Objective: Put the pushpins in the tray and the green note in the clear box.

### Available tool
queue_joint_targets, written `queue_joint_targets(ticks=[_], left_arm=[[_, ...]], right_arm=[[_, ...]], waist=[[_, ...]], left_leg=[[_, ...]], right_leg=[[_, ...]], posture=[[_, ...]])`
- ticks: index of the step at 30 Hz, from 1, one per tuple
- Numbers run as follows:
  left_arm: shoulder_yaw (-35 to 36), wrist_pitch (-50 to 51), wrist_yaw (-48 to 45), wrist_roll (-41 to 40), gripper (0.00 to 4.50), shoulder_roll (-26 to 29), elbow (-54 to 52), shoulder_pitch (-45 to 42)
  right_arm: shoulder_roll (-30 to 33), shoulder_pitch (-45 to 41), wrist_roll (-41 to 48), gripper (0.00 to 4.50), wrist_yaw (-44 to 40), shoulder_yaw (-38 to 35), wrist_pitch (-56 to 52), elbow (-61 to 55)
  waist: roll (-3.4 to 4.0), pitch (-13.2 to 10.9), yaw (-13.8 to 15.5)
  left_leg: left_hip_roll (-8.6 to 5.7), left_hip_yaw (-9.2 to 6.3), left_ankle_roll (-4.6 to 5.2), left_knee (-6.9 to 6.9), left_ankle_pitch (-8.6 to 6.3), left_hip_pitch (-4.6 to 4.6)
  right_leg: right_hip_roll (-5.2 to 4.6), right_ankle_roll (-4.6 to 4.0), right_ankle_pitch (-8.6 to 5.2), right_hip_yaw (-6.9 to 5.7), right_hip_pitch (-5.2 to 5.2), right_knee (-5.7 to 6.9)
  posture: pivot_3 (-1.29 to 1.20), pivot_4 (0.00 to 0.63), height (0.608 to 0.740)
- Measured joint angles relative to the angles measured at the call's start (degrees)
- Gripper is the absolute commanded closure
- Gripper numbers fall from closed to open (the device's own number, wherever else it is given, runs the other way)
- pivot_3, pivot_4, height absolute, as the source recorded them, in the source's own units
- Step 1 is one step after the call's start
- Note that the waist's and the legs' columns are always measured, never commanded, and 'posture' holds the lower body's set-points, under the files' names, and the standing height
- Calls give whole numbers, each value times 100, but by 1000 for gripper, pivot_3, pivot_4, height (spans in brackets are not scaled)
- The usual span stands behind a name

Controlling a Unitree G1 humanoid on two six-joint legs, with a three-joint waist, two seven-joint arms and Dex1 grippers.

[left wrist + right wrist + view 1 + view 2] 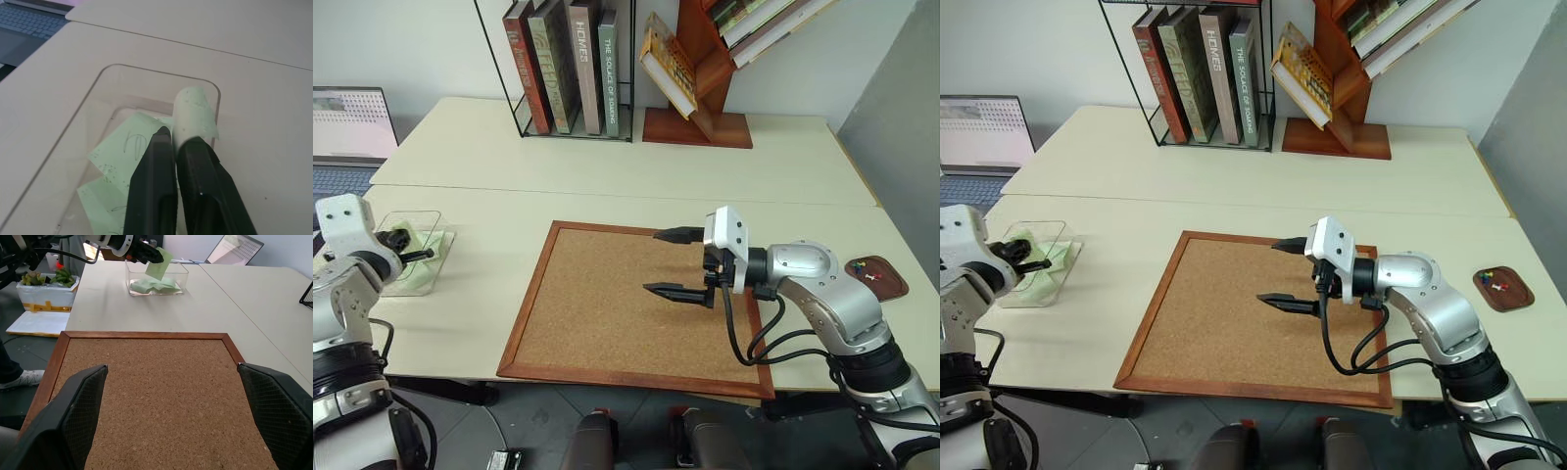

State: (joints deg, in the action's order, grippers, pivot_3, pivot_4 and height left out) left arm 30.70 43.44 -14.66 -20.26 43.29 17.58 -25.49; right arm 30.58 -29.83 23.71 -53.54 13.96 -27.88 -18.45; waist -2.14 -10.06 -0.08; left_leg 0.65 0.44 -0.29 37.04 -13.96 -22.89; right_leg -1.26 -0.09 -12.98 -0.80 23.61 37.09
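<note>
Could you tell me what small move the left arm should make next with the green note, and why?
Probably open the left gripper to let go. It pinches a curled green note over the clear box, where other green notes already lie, so the note should drop inside. The pushpins already sit in the tray, and the right gripper hangs open above the cork board.

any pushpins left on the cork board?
No: the brown cork board lies bare, and the tiny pushpins sit in the small dark brown wooden tray.
</note>
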Motion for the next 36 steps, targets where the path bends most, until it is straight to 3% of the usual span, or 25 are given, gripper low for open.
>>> queue_joint_targets(ticks=[7, 13, 21, 24, 29, 31, 36], left_arm=[[4, 34, 121, -2, 2014, 0, -132, 0], [4, 215, 216, -11, 1019, -11, -383, -7], [-35, -29, 356, 32, 1019, -163, -1153, -6], [-387, -250, 260, 115, 1019, -186, -1746, -30], [-1544, -525, -131, 224, 1019, -567, -3074, 260], [-1924, -613, -644, 71, 1019, -604, -3515, 774], [-2338, -661, -1622, -225, 1019, -458, -3776, 1443]], right_arm=[[21, 1, -83, 0, -17, 34, 0, -25], [20, 1, -172, 0, -17, 40, 1, -24], [-3, 20, -214, 0, -11, 34, 2, -25], [-46, 226, -216, 0, 145, -110, 13, -41], [-12, 1319, -289, 0, 709, -655, 145, -365], [73, 1995, -426, 0, 933, -919, 259, -556], [284, 2508, -450, 0, 1018, -1237, 273, -679]], waist=[[0, 0, 0], [-1, 0, 1], [-1, 0, 3], [-1, 0, 13], [-8, 4, 126], [-5, 4, 77], [1, 0, -5]], left_leg=[[-1, 1, 0, 0, 0, 0], [-1, 0, -1, 0, 0, -1], [-1, 0, -2, 0, 0, 0], [-4, 3, -2, 1, 1, -1], [-10, 13, -8, 0, -3, -3], [-6, 17, -10, -4, -5, 1], [7, 13, -9, -2, -4, 11]], right_leg=[[0, 0, 0, 1, 0, -1], [-1, 0, 0, 1, 0, 0], [-1, -1, 1, 2, 0, -1], [-2, -1, 1, 6, -2, -1], [-9, -1, 1, 15, -6, -10], [-7, -3, -2, 16, -4, -7], [13, 20, -22, 13, 0, 10]], posture=[[0, 150, 740], [0, 150, 740], [0, 150, 740], [0, 150, 740], [0, 150, 740], [0, 150, 740], [0, 150, 740]])
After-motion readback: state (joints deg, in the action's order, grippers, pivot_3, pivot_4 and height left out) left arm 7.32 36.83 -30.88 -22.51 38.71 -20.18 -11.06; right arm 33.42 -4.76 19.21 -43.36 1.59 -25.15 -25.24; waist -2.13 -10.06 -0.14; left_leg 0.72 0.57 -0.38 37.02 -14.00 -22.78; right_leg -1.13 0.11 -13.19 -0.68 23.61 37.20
